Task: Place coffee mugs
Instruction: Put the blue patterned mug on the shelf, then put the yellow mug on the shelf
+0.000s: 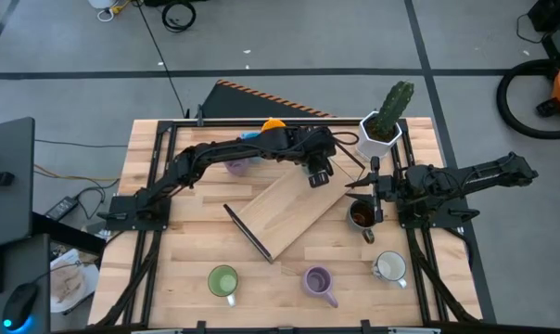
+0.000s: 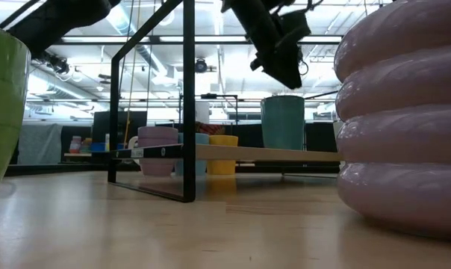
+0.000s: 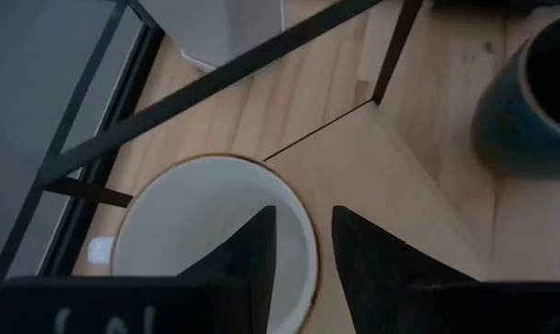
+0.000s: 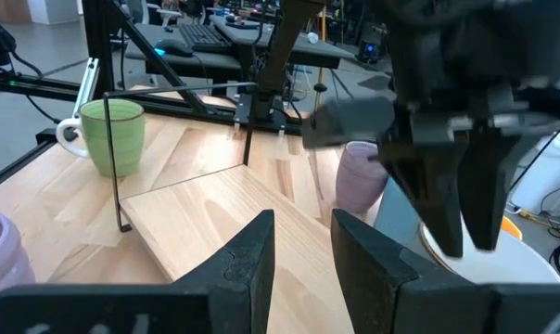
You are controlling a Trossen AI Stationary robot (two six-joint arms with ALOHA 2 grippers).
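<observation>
Fingers of both the left gripper [image 1: 318,176], over a white mug [image 3: 192,209], and right gripper [image 4: 303,216] stand narrowly parted, empty.

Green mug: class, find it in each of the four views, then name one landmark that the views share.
High view: the green mug stands near the front edge, left of the lilac mug.
Low view: very large, at the left edge.
Left wrist view: not in it.
Right wrist view: upper left.
Shared landmark: the black-framed wooden shelf, seen in every view.
</observation>
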